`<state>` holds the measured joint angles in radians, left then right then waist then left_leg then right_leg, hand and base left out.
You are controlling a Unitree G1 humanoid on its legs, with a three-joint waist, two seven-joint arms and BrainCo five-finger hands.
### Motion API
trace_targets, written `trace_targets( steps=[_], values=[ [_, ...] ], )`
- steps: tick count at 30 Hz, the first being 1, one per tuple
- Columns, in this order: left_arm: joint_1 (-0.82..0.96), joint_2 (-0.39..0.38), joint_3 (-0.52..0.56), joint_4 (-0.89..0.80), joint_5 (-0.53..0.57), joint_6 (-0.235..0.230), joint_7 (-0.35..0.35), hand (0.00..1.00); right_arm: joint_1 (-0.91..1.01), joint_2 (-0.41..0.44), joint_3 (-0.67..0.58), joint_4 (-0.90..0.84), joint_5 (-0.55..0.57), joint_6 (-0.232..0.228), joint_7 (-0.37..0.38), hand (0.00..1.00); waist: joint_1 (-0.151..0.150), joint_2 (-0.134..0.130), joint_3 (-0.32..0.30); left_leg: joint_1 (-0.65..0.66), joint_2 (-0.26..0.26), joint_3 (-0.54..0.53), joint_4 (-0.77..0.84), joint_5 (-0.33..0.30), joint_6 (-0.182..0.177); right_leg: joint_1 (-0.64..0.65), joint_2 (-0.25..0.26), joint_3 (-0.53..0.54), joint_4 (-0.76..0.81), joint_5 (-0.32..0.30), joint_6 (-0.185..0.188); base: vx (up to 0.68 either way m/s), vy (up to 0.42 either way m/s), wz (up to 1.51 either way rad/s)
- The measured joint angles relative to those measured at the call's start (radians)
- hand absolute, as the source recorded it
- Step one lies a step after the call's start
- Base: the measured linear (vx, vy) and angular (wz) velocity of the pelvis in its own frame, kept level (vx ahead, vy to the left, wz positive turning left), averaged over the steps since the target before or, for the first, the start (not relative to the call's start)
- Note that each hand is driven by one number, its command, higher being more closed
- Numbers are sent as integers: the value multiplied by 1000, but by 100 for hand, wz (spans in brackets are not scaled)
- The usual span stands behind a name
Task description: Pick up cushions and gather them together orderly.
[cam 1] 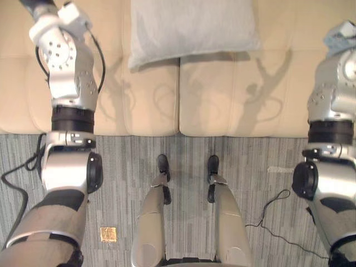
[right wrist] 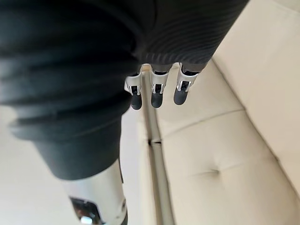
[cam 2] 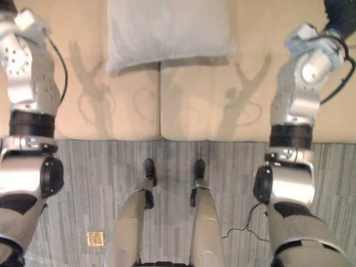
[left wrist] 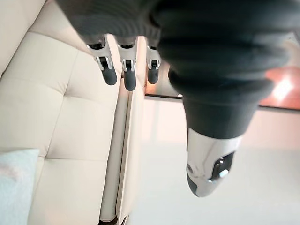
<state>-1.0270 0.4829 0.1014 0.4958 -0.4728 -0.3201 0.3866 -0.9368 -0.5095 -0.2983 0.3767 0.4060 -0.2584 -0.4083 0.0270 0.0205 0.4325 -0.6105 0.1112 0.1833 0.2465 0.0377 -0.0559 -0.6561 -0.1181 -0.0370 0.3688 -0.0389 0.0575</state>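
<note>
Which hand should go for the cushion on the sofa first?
Left, probably. The left hand has a corner of the cushion in its wrist view, while the right hand faces bare sofa. Both hands are open and empty.

cushion | pale grey-blue | lying flat | on cream sofa seat, centre

You're getting bright, soft light here: the pale grey fabric cushion drops only a faint shadow on the cream leather sofa, and the left wrist view glares near-white past the sofa's edge.
</note>
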Motion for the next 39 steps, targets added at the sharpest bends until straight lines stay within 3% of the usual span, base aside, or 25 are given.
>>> trace_targets(
  steps=[3,5,11,15,20,28,35,38,39],
  values=[
    [248,-115,-8,-115,23,1,-24,0,281,74,-43,-121,0,-3,38,0,3,-5,-5,69,6,-8,-18,0,-1,74,7,-19,-10,-10,-9,-16,-69,9],
    [432,-216,-48,-169,76,2,-47,0,479,170,-53,-208,-6,-11,74,0,2,-18,-17,105,5,-9,-27,-3,-4,112,8,-22,-19,-13,-8,0,0,0],
    [799,-375,-152,-186,183,44,-187,0,834,395,-43,-229,-59,-1,189,0,5,-49,-47,207,2,-12,-29,-30,-3,228,5,-35,-39,-32,-3,46,-4,4],
    [1047,-440,-132,-1,275,88,-272,0,1057,482,14,-34,-103,23,260,0,7,-55,-190,321,3,-7,-33,-77,-7,353,3,-42,-71,-62,0,101,16,-2],
    [1114,-465,-40,276,358,130,-299,0,1133,525,38,205,-173,71,306,0,7,-52,-295,425,-3,1,-68,-95,-16,455,-3,-45,-110,-82,10,83,17,-2],
    [1138,-458,0,420,454,142,-304,0,1145,535,33,403,-213,111,332,0,8,-50,-354,546,-12,19,-140,-89,-21,562,-3,-39,-185,-69,19,59,14,-5],
    [1112,-458,-3,454,472,143,-303,0,1082,534,42,476,-252,132,331,0,10,-51,-344,575,-11,56,-128,-94,-18,575,0,-1,-178,-40,45,33,25,-19],
    [1075,-460,-4,457,472,159,-302,0,1039,537,80,477,-253,132,328,0,10,-55,-334,509,17,65,-36,-127,-5,496,10,-15,-80,-19,61,-140,5,-11],
    [1074,-467,1,453,472,160,-303,0,1015,539,80,476,-253,133,327,0,20,-49,-332,488,38,70,-32,-124,2,476,13,-13,-34,-37,60,-183,6,3]
  ],
)
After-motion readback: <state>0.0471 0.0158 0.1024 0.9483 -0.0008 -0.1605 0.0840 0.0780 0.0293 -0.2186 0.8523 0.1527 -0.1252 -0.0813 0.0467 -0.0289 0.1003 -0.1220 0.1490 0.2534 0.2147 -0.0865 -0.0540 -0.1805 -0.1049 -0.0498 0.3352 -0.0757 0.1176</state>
